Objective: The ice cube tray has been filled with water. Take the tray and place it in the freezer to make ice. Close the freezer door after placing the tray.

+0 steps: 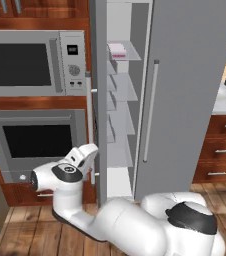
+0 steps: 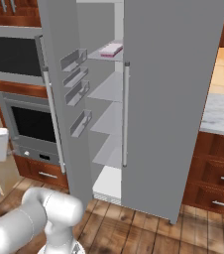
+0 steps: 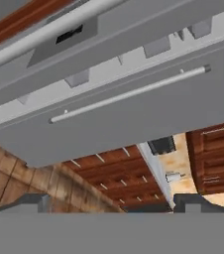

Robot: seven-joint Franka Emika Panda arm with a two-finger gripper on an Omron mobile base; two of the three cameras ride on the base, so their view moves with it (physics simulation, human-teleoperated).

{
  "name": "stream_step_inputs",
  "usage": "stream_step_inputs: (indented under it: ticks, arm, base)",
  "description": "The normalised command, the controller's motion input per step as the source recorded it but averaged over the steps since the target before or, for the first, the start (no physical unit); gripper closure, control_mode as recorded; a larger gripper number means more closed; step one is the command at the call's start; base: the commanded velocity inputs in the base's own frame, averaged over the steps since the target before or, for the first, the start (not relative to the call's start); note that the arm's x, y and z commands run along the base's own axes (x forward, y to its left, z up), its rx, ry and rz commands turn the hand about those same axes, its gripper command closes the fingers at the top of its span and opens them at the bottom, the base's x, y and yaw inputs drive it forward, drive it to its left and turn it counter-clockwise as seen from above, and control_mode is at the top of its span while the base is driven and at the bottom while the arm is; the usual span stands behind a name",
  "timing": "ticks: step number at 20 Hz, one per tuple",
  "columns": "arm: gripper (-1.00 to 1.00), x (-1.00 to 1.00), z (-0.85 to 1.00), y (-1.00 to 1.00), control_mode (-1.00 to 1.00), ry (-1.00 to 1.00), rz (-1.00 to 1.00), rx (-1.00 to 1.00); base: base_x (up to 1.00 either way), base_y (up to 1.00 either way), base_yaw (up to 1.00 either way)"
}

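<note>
Pink ice cube tray lies on a freezer shelf, far above the released jaws.

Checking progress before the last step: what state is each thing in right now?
Ice cube tray: lying flat on an upper freezer shelf.
Freezer door: open.
Right fridge door: shut.
Gripper: open, empty.
Microwave: door shut.
Oven: door shut.
Drawers: shut.
</note>
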Motion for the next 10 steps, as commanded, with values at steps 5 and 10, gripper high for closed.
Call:
stream_step_inputs:
  ticks: [5,10]
  arm:
    - [-1.0,0.39,-0.15,0.0,-1.0,0.0,-0.06,-0.1]
    - [-1.0,0.38,-0.25,0.05,-1.0,0.0,-0.08,-0.11]
  base:
    - [0.0,0.0,0.0]
    - [0.0,0.0,0.0]
